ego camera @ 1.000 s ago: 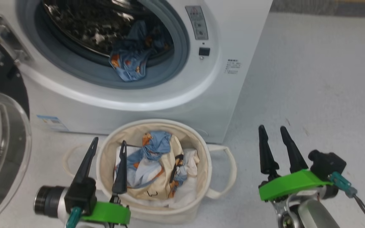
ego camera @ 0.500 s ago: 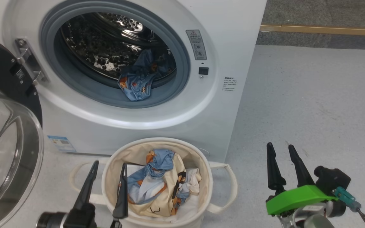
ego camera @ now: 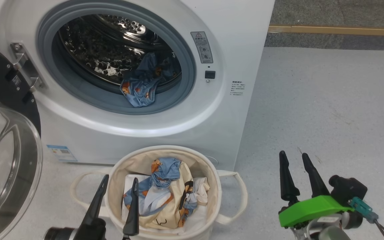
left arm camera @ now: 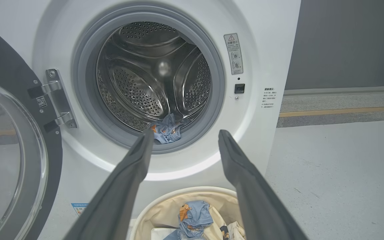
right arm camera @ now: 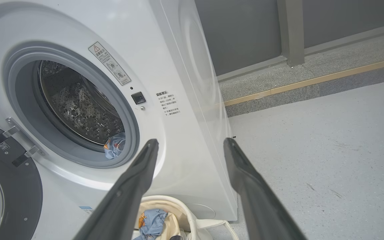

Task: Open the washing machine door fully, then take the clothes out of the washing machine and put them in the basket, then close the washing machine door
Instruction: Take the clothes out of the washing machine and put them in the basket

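Note:
The white washing machine (ego camera: 238, 43) stands with its door (ego camera: 5, 160) swung wide to the left. A blue bear-print garment of the clothes (ego camera: 140, 88) hangs over the grey gasket at the drum's lower edge; it also shows as clothes (left arm camera: 167, 131) and clothes (right arm camera: 114, 150). More clothes (ego camera: 165, 193) lie in the cream basket (ego camera: 212, 173) on the floor in front of the machine. My left gripper (ego camera: 120, 186) is open and empty over the basket's left rim. My right gripper (ego camera: 293, 160) is open and empty above the floor right of the basket.
Grey floor (ego camera: 328, 110) stretches to the right of the machine. A yellow strip (ego camera: 338, 30) runs along the floor at the back. The open door's glass bowl bulges out at the lower left.
The head camera has tilted up, so the whole picture has slid down and more of the drum shows. Both grippers stay open, and the left one sits lower in view.

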Robot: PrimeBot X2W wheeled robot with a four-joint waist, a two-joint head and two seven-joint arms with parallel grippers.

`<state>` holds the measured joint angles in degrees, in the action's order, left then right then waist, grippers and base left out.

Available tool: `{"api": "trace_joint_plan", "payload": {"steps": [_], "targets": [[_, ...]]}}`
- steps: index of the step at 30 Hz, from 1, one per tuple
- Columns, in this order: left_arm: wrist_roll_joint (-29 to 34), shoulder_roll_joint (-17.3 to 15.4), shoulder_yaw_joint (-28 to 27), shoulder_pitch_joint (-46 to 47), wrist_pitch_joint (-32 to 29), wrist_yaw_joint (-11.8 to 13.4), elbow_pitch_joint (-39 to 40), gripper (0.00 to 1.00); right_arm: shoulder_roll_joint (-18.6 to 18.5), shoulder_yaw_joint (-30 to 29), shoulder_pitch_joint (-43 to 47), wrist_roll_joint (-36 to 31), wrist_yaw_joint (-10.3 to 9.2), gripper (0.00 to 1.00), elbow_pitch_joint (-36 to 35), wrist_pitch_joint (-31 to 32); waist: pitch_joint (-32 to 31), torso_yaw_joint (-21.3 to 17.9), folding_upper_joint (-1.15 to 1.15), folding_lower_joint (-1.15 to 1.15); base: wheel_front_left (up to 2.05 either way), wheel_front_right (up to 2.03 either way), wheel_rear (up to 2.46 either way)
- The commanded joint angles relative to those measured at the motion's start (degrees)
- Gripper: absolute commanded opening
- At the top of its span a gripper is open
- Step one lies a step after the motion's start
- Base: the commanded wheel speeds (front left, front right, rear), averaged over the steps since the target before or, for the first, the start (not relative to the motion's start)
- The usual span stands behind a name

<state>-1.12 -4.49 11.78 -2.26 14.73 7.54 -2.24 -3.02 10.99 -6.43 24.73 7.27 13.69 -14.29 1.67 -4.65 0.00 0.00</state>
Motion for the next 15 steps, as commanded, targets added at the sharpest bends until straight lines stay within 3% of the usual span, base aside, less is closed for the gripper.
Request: {"api": "trace_joint_plan", "payload": {"steps": [1, 15], "targets": [[0.38, 0.32, -1.79, 1.75, 0.27, 0.12, 2.09, 1.00, 0.14, 1.44, -0.65, -0.13, 0.22, 1.00, -1.57, -0.71, 0.00, 0.03, 0.00, 0.00, 0.00, 0.00, 0.00], [0.54, 0.40, -1.55, 1.49, 0.27, 0.26, 2.07, 1.00, 0.14, 1.89, -0.48, 0.11, 0.22, 1.00, -1.57, -0.71, -0.20, 0.14, 0.00, 0.00, 0.00, 0.00, 0.00]]}}
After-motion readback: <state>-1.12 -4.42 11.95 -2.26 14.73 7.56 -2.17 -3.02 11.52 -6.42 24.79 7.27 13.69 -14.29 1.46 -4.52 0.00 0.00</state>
